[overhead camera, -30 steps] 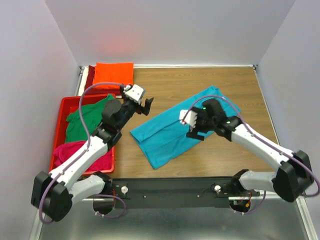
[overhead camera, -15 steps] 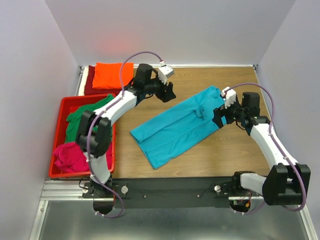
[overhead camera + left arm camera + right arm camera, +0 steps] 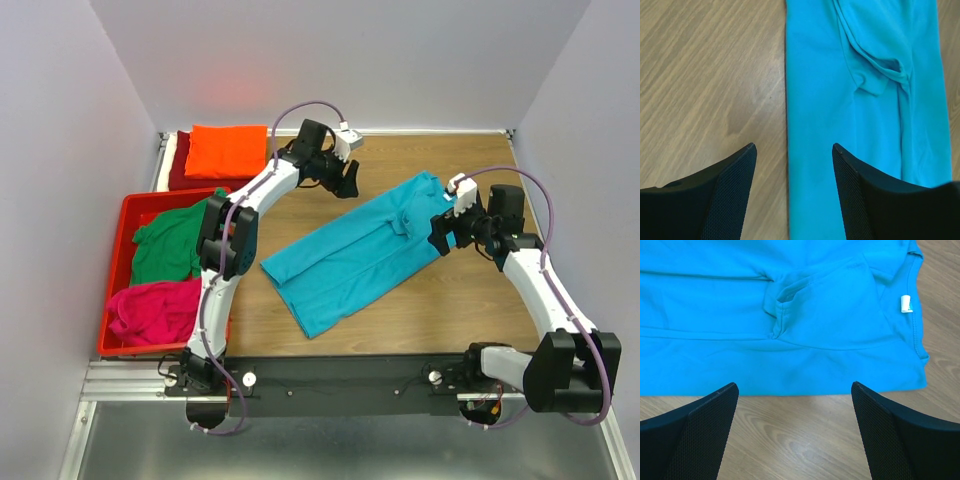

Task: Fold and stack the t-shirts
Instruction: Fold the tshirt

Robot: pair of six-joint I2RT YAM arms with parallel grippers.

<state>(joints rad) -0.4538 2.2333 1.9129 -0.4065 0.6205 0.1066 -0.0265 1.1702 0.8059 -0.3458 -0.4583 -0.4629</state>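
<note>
- Jaws are standing wide on both, gripping nothing: left gripper (image 3: 792,150) is straddling one long edge of the turquoise t-shirt (image 3: 345,260), right gripper (image 3: 795,387) is hanging just beside the other.
- Wooden table (image 3: 420,320) is bearing it, a diagonal folded strip.
- White label (image 3: 905,304) is showing near its collar.

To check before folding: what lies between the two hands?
One end of the turquoise shirt, flat on the wooden table; the top view shows it between the left hand and right hand.
</note>
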